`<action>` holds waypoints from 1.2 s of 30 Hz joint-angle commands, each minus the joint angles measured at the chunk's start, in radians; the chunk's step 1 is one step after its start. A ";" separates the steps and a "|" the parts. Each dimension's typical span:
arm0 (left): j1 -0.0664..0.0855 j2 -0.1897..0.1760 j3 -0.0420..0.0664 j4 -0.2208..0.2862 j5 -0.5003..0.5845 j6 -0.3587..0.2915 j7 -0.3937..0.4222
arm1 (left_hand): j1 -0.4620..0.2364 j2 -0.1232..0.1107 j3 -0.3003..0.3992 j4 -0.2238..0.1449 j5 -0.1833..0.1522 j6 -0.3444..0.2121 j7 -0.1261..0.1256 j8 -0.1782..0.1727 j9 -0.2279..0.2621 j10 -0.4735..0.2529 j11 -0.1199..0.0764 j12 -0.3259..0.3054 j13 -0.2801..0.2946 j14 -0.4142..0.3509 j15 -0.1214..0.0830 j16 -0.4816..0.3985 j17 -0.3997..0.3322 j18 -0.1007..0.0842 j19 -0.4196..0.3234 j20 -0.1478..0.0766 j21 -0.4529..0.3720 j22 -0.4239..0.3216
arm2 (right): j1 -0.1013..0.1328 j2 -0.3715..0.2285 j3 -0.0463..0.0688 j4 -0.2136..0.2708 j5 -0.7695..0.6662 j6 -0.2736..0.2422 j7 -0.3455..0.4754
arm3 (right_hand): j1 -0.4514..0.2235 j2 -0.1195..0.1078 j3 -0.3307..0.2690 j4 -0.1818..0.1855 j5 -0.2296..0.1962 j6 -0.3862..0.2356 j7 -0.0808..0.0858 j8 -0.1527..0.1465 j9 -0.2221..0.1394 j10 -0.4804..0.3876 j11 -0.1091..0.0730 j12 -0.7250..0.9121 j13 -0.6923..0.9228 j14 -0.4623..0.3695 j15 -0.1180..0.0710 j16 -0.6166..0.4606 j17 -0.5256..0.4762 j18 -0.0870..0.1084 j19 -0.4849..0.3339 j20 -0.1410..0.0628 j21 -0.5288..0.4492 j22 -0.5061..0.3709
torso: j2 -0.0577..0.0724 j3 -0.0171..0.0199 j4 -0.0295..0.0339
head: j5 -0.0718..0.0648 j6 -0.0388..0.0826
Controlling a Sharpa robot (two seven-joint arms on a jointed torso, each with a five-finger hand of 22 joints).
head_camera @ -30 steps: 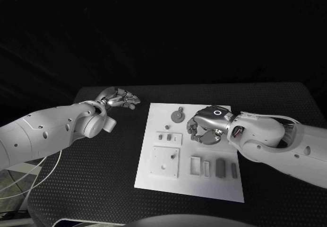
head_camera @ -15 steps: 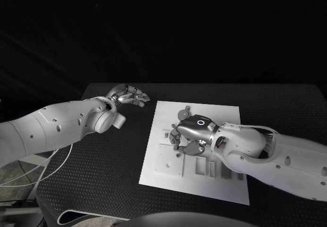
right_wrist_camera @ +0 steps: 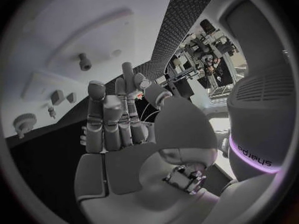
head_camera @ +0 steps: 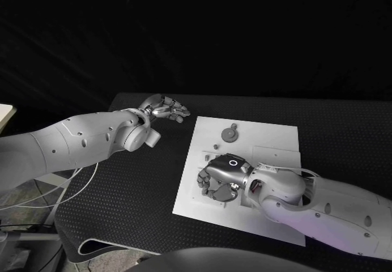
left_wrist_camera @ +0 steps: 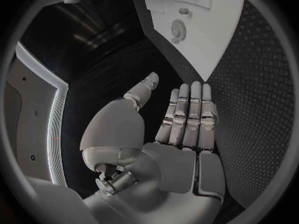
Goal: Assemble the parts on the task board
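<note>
**Right hand low over the white board, left hand idle beside it**

A black, textured table (head_camera: 122,209) fills the head view against a dark room, and the white board (head_camera: 269,139) lies near its middle, slightly skewed. Toward the board's 12 o'clock end rests a round grey disc (head_camera: 230,134) with a small tab on its far side; the left wrist view shows the same disc (left_wrist_camera: 177,30) with a toothed rim, and a small peg (left_wrist_camera: 183,11) just beyond it on the board (left_wrist_camera: 212,40). A pale raised square (head_camera: 273,154) sits at about 3 o'clock from the board's centre.

The right hand (head_camera: 219,178) is over the board's 8 o'clock part, palm down and fingers bent toward the surface, covering what lies under it. In the right wrist view its fingers (right_wrist_camera: 102,127) are bent and close together with nothing between them, the thumb apart; past them appear an upright peg (right_wrist_camera: 82,61), two small dark blocks (right_wrist_camera: 57,96) and the toothed disc (right_wrist_camera: 25,120).

The left hand (head_camera: 166,109) is over the bare table at the board's 10 o'clock corner, clear of it. Its fingers (left_wrist_camera: 187,117) are straight and side by side, the thumb (left_wrist_camera: 140,89) set apart, and it holds nothing.
</note>
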 commanded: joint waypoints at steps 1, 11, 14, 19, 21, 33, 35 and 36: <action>0.003 0.004 0.001 0.002 0.006 0.003 0.010 | 0.001 0.008 -0.001 0.001 -0.004 -0.006 0.001 0.004 -0.001 -0.002 -0.002 0.005 -0.002 0.008 0.000 -0.005 0.002 0.011 0.003 0.003 0.005 -0.001 | -0.016 0.011 0.000 -0.009 -0.006 -0.006 0.020 | 0.039 0.035 -0.004 0.002 0.006 0.002 0.000 0.003 0.002 0.019 -0.016 0.006 0.002 -0.006 -0.014 0.007 0.001 0.064 -0.001 -0.005 0.007 0.022 | -0.001 0.0017 -0.0012 | 0.009 -0.006; 0.003 0.002 0.001 0.003 0.006 0.005 0.010 | 0.001 0.009 -0.001 0.001 -0.004 -0.006 0.001 0.005 -0.001 -0.002 -0.002 0.005 -0.002 0.008 0.000 -0.006 0.003 0.010 0.003 0.003 0.005 -0.002 | -0.026 0.022 -0.001 -0.041 -0.025 -0.001 0.016 | 0.041 0.036 -0.004 0.001 0.006 0.001 0.000 0.003 0.002 0.019 -0.016 0.006 0.003 -0.007 -0.014 0.008 0.002 0.064 -0.002 -0.005 0.007 0.023 | -0.001 0.0016 -0.0007 | 0.023 -0.016; 0.003 0.001 0.001 0.003 0.006 0.005 0.010 | 0.001 0.008 -0.001 0.001 -0.004 -0.006 0.001 0.005 -0.002 -0.002 -0.002 0.004 -0.002 0.008 0.000 -0.006 0.003 0.010 0.003 0.003 0.005 -0.002 | -0.027 0.021 -0.002 -0.044 -0.034 -0.004 0.011 | 0.041 0.035 -0.005 0.001 0.006 0.001 0.000 0.003 0.003 0.018 -0.016 0.006 0.003 -0.007 -0.014 0.008 0.002 0.064 -0.002 -0.005 0.007 0.023 | -0.002 0.0012 -0.0016 | 0.024 -0.016; 0.003 0.001 0.001 0.003 0.006 0.005 0.010 | 0.001 0.008 -0.001 0.001 -0.004 -0.006 0.001 0.005 -0.002 -0.002 -0.002 0.004 -0.002 0.008 0.000 -0.007 0.003 0.010 0.003 0.003 0.005 -0.002 | -0.027 0.015 -0.002 -0.044 -0.049 -0.013 0.001 | 0.042 0.035 -0.005 0.001 0.006 0.001 0.000 0.003 0.003 0.019 -0.016 0.006 0.004 -0.007 -0.014 0.008 0.002 0.064 -0.002 -0.005 0.008 0.023 | -0.001 0.0010 -0.0013 | 0.024 -0.017; 0.003 0.001 0.001 0.003 0.006 0.005 0.010 | 0.001 0.008 -0.001 0.001 -0.004 -0.006 0.001 0.005 -0.002 -0.002 -0.002 0.004 -0.002 0.008 0.000 -0.007 0.004 0.010 0.003 0.003 0.005 -0.003 | -0.027 0.014 -0.002 -0.044 -0.050 -0.013 0.000 | 0.042 0.035 -0.005 0.001 0.006 0.001 0.000 0.003 0.003 0.019 -0.016 0.006 0.004 -0.007 -0.014 0.008 0.002 0.064 -0.002 -0.005 0.008 0.023 | -0.001 0.0009 -0.0003 | 0.024 -0.017; 0.003 -0.001 0.001 0.002 0.006 0.006 0.010 | 0.001 0.009 -0.001 0.001 -0.004 -0.006 0.001 0.005 -0.002 -0.002 -0.002 0.004 -0.002 0.008 0.000 -0.008 0.005 0.010 0.003 0.003 0.005 -0.003 | -0.026 0.002 -0.001 -0.042 -0.063 -0.017 -0.008 | 0.044 0.034 -0.006 0.001 0.006 0.002 -0.001 0.004 0.004 0.019 -0.017 0.006 0.006 -0.007 -0.014 0.009 0.003 0.064 -0.002 -0.006 0.009 0.023 | -0.001 0.0006 -0.0016 | 0.027 -0.019; 0.003 -0.001 0.001 0.003 0.006 0.005 0.011 | 0.001 0.009 -0.001 0.001 -0.004 -0.006 0.001 0.005 -0.002 -0.002 -0.002 0.004 -0.002 0.008 0.000 -0.008 0.005 0.010 0.003 0.003 0.005 -0.003 | -0.026 0.001 -0.001 -0.041 -0.064 -0.019 -0.009 | 0.044 0.033 -0.006 0.001 0.006 0.002 -0.001 0.004 0.005 0.019 -0.017 0.006 0.006 -0.007 -0.014 0.010 0.003 0.064 -0.002 -0.006 0.009 0.023 | -0.001 0.0006 -0.0016 | 0.027 -0.019; 0.003 -0.001 0.001 0.003 0.006 0.005 0.011 | 0.001 0.009 -0.001 0.001 -0.004 -0.006 0.001 0.005 -0.002 -0.002 -0.002 0.004 -0.002 0.008 0.000 -0.008 0.005 0.010 0.003 0.003 0.005 -0.003 | -0.026 0.000 -0.001 -0.040 -0.065 -0.019 -0.009 | 0.044 0.033 -0.006 0.001 0.006 0.002 -0.001 0.004 0.005 0.019 -0.017 0.006 0.006 -0.007 -0.014 0.010 0.003 0.064 -0.002 -0.006 0.009 0.023 | -0.001 0.0006 -0.0016 | 0.027 -0.019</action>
